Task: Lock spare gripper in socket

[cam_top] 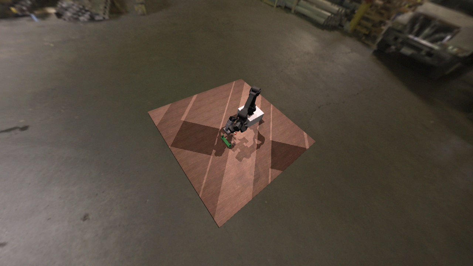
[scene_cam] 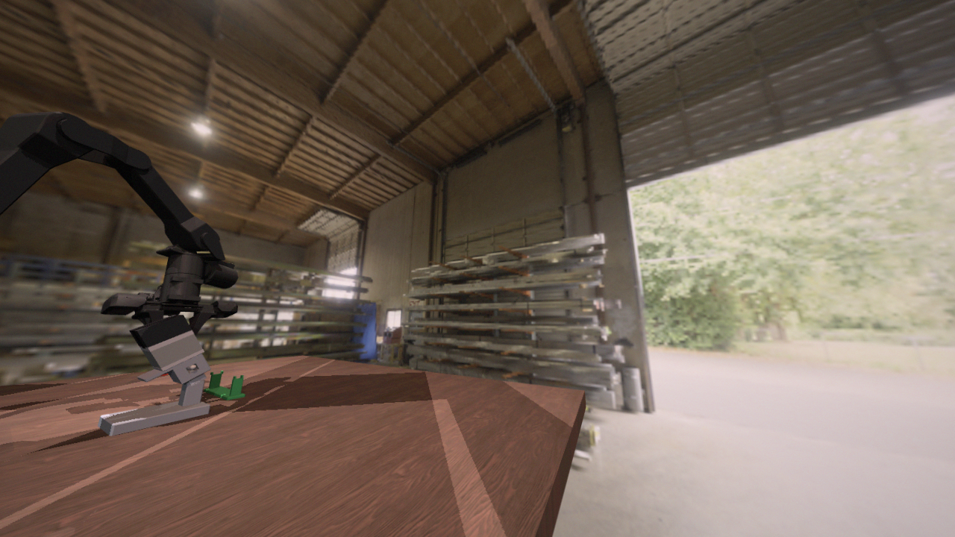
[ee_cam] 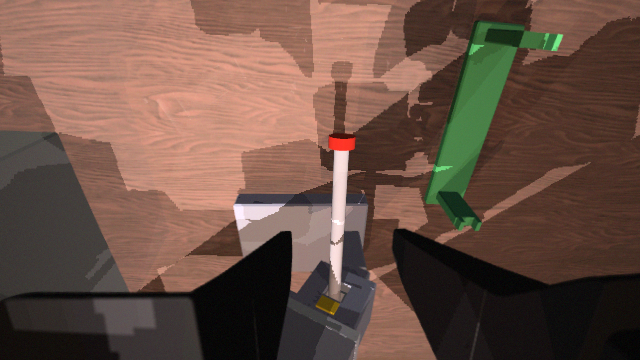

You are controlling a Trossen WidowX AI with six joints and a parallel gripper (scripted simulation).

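My gripper [ee_cam: 342, 240] is part open in the wrist view, its black fingers on either side of the pin's white shaft with gaps between. The lock pin [ee_cam: 339, 185] has a red head and its lower end sits in the opening of the grey socket [ee_cam: 356, 280] [scene_cam: 193, 368]; a long length of shaft stands out. How deep the tip reaches is hidden. The spare gripper [scene_cam: 174, 351] [ee_cam: 317, 327], a grey body with a black end, sits tilted on the socket. The mount's grey base [scene_cam: 150, 418] [ee_cam: 295, 225] lies on the table.
An empty green cradle [cam_top: 226, 142] [scene_cam: 225, 395] [ee_cam: 472, 120] with two notched uprights lies beside the mount. The white base block [cam_top: 257, 117] stands behind the gripper in the top view. The wooden table [cam_top: 238, 185] [scene_cam: 347, 460] carries everything.
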